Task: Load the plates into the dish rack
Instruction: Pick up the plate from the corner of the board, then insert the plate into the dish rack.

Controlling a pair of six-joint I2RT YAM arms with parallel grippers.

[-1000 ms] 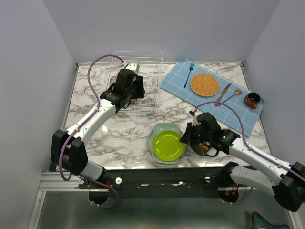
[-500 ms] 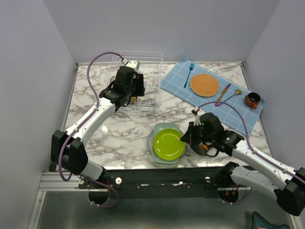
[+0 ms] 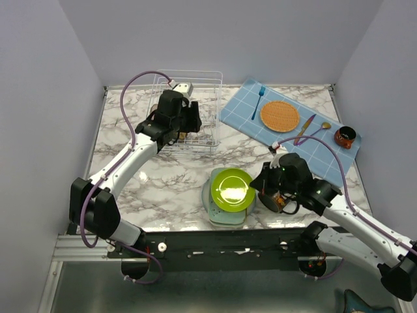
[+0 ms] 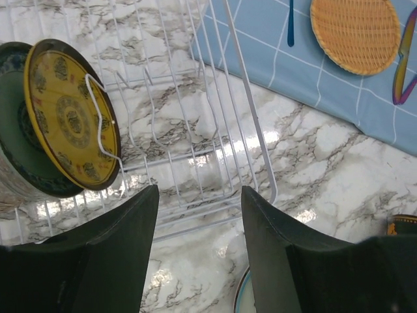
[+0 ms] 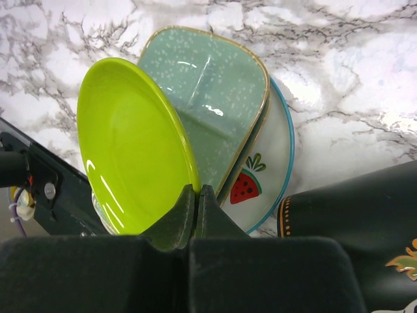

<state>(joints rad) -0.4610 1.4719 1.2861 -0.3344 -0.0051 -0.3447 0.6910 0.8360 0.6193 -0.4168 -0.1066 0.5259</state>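
Pale lavender walls close in a marble-patterned bench (image 3: pixel 169 182) that carries 1 white wire dish rack (image 3: pixel 208 85) at the far left and 1 blue gridded mat (image 3: pixel 241 107) at the far right.

5 plates can be counted. 2 stand on edge in the rack's slots: a yellow-patterned plate (image 4: pixel 68 120) with a dark rim, and a teal plate (image 4: pixel 16 130) close behind it. The other 3 sit together near the bench's front edge, between the 2 arms. A white watermelon plate (image 5: pixel 267 169) lies at the bottom with a mint-green square plate (image 5: pixel 215 91) on it. A yellow-green plate (image 3: pixel 234 189) is tilted up above both.

The right end effector (image 5: pixel 195 195) is clamped on the yellow-green plate's rim, its 2 fingers pressed together on the edge. The left end effector (image 4: pixel 199 248) hovers over the rack's near side with its 2 fingers apart and nothing between them.

On the blue mat lie 1 orange woven mat (image 3: pixel 279 115), 1 blue fork (image 3: pixel 258 101), 1 knife (image 3: pixel 305 128), 1 gold spoon (image 3: pixel 316 132) and 1 mug (image 3: pixel 345 137). The mug stands at the mat's far right corner.
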